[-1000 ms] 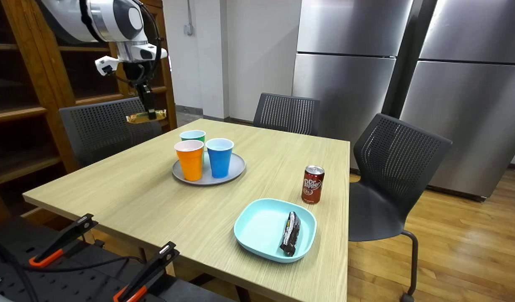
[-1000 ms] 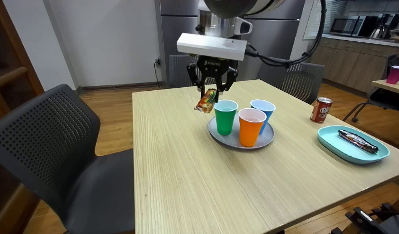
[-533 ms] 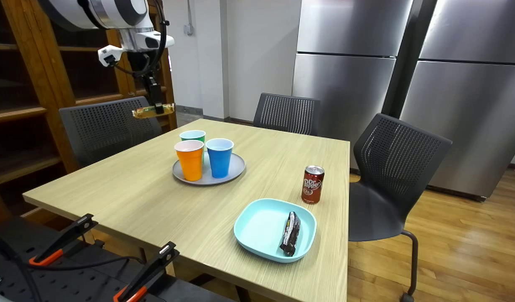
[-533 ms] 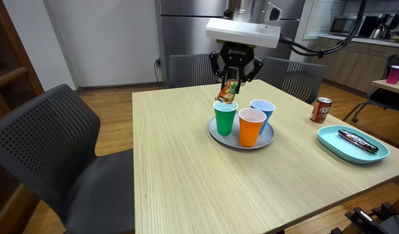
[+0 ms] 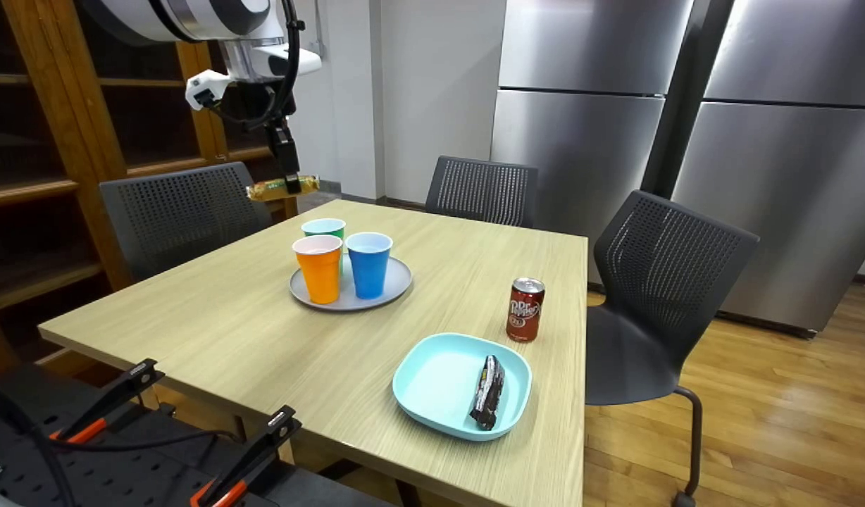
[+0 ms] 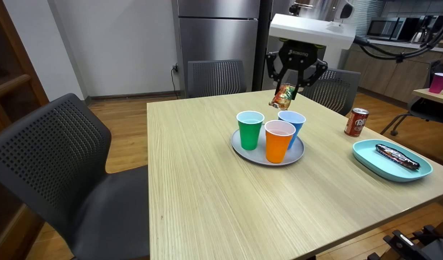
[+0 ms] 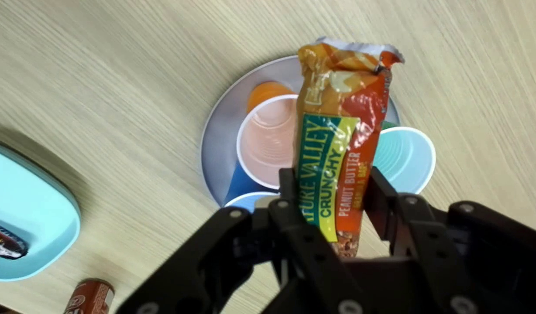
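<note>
Clamping a Nature Valley bar (image 7: 340,144) from both sides, the pincer (image 6: 286,94) hangs above the surface (image 6: 207,202), right of centre in the upper half of the frame in an exterior view. In the wrist view, the bar sits right of centre, partly covering a grey plate (image 7: 220,131) that carries an orange cup (image 7: 268,139), a green cup (image 7: 405,157) and a blue cup (image 6: 295,124).

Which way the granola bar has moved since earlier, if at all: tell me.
Yes: in an exterior view the granola bar went from left to right, past the unmoved green cup.
</note>
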Robot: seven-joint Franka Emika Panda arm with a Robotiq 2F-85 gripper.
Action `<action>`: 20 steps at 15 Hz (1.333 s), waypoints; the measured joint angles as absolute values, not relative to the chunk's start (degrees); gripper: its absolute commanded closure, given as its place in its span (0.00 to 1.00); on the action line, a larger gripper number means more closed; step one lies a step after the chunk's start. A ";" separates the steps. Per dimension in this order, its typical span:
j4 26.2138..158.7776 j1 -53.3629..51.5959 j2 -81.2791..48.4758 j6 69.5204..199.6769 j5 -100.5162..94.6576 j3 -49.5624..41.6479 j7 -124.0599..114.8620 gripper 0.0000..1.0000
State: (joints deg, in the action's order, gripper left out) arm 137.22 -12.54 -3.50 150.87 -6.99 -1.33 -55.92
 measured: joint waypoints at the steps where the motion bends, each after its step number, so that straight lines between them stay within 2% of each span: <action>1: 138.01 -11.49 -2.95 151.30 -6.99 -1.36 -55.64 0.84; 10: 142.32 -2.06 1.22 153.74 -6.84 -3.13 -52.23 0.84; 20: 142.96 6.21 -0.25 153.73 -5.51 -8.85 -36.99 0.84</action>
